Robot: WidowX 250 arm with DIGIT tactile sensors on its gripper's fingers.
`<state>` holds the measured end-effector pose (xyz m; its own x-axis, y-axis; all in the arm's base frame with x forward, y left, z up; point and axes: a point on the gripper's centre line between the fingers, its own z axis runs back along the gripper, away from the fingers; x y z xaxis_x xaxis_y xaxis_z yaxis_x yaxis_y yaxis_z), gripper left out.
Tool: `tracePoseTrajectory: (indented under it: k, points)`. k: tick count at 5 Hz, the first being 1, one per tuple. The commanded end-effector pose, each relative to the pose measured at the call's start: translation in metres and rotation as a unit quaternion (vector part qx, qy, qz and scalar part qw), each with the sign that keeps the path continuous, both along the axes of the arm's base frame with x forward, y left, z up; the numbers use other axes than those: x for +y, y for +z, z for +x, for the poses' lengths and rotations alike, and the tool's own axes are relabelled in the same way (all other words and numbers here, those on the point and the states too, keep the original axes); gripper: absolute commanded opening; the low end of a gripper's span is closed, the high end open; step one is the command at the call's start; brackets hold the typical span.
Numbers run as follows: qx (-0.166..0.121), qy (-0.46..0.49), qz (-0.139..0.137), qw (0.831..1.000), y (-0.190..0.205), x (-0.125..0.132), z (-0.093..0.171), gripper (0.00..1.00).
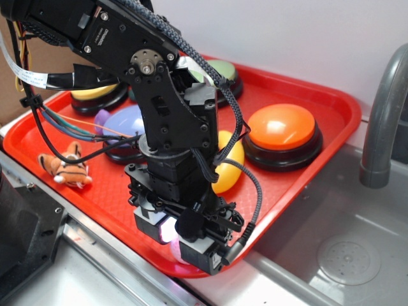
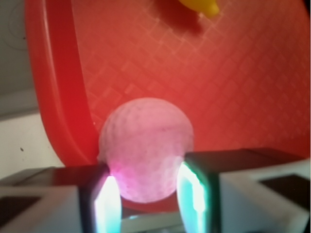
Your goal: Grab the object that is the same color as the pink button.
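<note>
1. Exterior view: the black arm (image 1: 166, 108) reached down over the front rim of the red tray (image 1: 331, 108), which sat beside a grey sink (image 1: 331, 255) with a grey faucet (image 1: 382, 115) at right
2. Exterior view: the gripper (image 1: 172, 239) was low at the tray's near edge; a bit of the pink ball (image 1: 168, 231) glowed between its black fingers, mostly hidden by the gripper body
3. Exterior view: on the tray sat an orange button (image 1: 282, 131), a green button (image 1: 223, 73) behind the arm, a yellow button (image 1: 95, 94) at left, a lavender-blue button (image 1: 124, 124) partly covered by the arm, and a yellow object (image 1: 228, 162) just behind the wrist; a small tiger toy (image 1: 64, 169) lay near the tray's left front; the pink button could not be made out from here
4. Wrist view: the pink ball (image 2: 146, 150), dimpled like a golf ball, sat between the two fingers (image 2: 104, 194), both pads pressed against its sides, so the claw was clenched on the ball
5. Wrist view: the ball sat right by the tray's raised rim (image 2: 58, 97), with the textured tray floor behind it; whether it was touching the floor or lifted could not be told
6. Wrist view: a yellow tip (image 2: 201, 6) of something showed at the top edge, well apart from the ball
</note>
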<state>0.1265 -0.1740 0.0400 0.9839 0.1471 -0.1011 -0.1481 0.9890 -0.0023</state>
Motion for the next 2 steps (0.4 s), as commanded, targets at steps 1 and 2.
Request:
tracePoseTrajectory:
  k: [1, 2]
  points:
    - [-0.025, 0.004, -0.019, 0.999, 0.0186, -0.0033, 0.0085, 0.0]
    - [-0.03, -0.003, -0.016, 0.999, 0.0263, 0.0031, 0.0139, 0.0]
